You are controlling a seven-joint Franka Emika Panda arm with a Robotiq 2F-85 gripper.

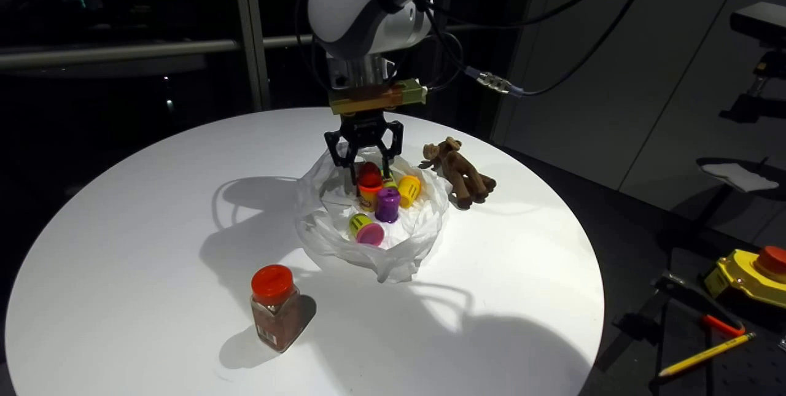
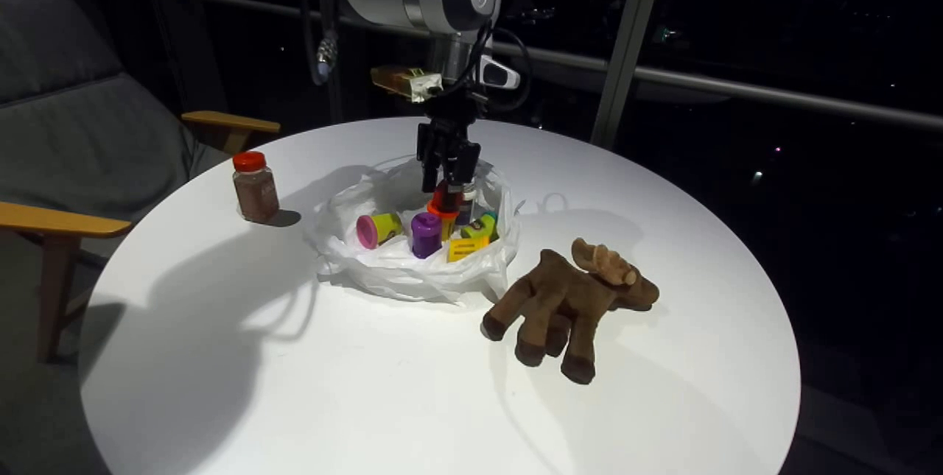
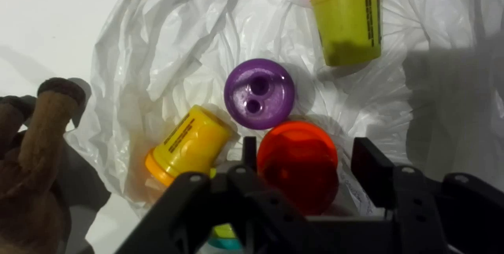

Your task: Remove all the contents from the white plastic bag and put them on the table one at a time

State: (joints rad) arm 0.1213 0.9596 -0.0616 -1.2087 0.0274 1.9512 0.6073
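Note:
The white plastic bag (image 1: 398, 262) lies spread wide on the white table (image 1: 135, 230). My gripper (image 3: 307, 153) points down into it, its open fingers on either side of a dark red translucent item (image 3: 301, 183). The left finger is close to that item; a gap shows at the right finger. In an exterior view it stands over an orange-rimmed yellow tub (image 1: 368, 199). Also inside are a purple piece (image 3: 259, 94), a yellow tub (image 3: 193, 139), a pink-lidded tub (image 3: 348, 21) and a teal-lidded green tub (image 2: 482, 226). Outside are the red-lidded jar (image 1: 276, 313) and brown toy figure (image 2: 560, 298).
The brown toy lies right beside the bag's edge, while the jar stands farther off near the table's rim. An armchair (image 2: 66, 107) is beside the table. A yellow box with a red button (image 1: 752, 276) and a pencil (image 1: 706, 354) lie off the table.

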